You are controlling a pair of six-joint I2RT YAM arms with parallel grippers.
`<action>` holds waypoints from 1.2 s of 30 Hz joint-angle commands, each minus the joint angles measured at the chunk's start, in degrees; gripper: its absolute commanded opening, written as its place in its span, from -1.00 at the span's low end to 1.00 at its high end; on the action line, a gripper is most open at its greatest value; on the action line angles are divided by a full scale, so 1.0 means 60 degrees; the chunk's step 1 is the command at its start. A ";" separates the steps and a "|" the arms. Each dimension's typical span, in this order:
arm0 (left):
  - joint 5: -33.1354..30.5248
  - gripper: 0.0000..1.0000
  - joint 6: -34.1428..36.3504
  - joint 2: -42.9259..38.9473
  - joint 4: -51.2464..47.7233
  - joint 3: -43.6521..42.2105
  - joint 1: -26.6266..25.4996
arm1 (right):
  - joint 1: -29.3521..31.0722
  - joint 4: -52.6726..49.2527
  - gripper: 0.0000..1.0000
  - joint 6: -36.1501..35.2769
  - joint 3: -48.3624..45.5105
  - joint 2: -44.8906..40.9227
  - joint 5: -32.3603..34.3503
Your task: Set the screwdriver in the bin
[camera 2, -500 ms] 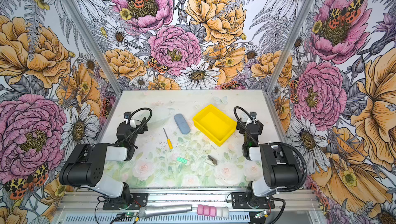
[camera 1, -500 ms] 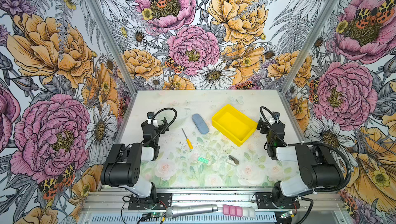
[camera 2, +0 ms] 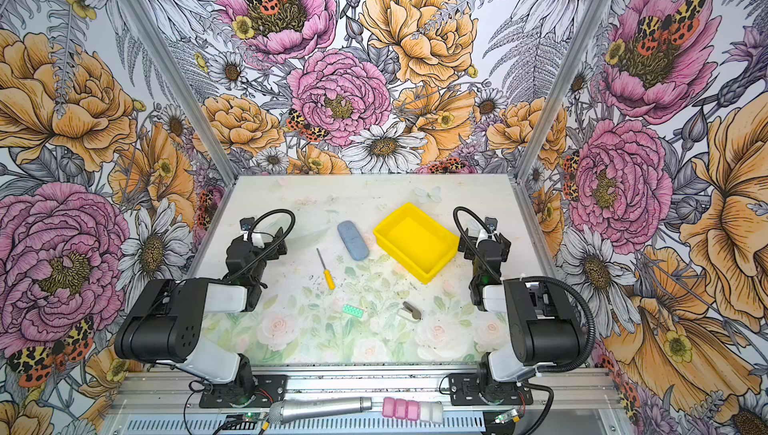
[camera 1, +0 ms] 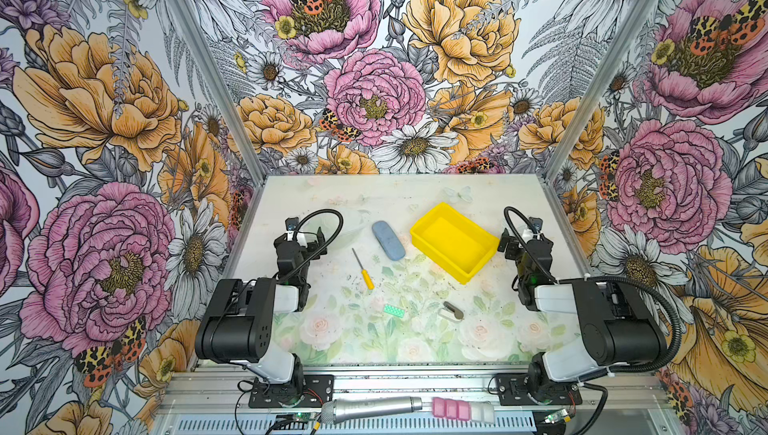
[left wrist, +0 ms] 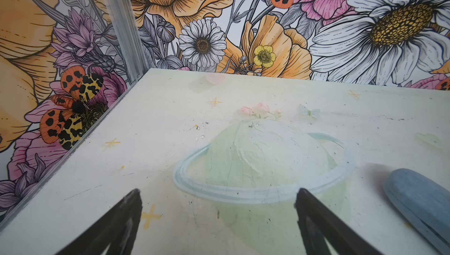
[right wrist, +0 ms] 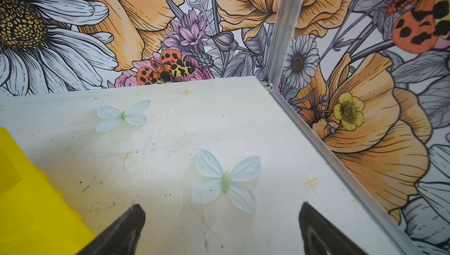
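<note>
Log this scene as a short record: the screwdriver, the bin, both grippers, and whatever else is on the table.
screwdriver: lying flat on the table, left of centre, untouched
bin: empty, back right, apart from the screwdriver
left gripper: open, holding nothing, over bare table
right gripper: open, holding nothing, beside the bin
other items: case between screwdriver and bin; green block and clip nearer the front
task state: screwdriver not yet in bin
</note>
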 commanded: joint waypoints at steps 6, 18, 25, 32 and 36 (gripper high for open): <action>0.0168 0.97 0.0061 -0.0034 0.0167 -0.0010 0.0051 | 0.0038 0.0246 0.99 -0.0068 0.0004 0.0135 0.0073; 0.0047 0.97 -0.0025 -0.0165 0.0008 0.0016 0.0065 | 0.0074 -0.0569 0.99 -0.0072 0.0269 -0.0317 0.0208; -0.0174 0.97 -0.0309 -0.1636 -0.2706 0.0696 0.0093 | 0.0482 -0.3069 0.99 -0.0344 0.0779 -0.2231 0.0262; 0.0147 0.97 -0.1954 -0.3012 -0.7812 0.2568 0.0137 | 0.1737 -0.9240 0.99 0.0781 0.3533 -0.3374 0.1884; 0.1005 0.97 -0.3400 -0.3398 -0.9936 0.3299 0.0120 | 0.2815 -1.2022 0.99 0.1461 0.5172 -0.3101 0.1834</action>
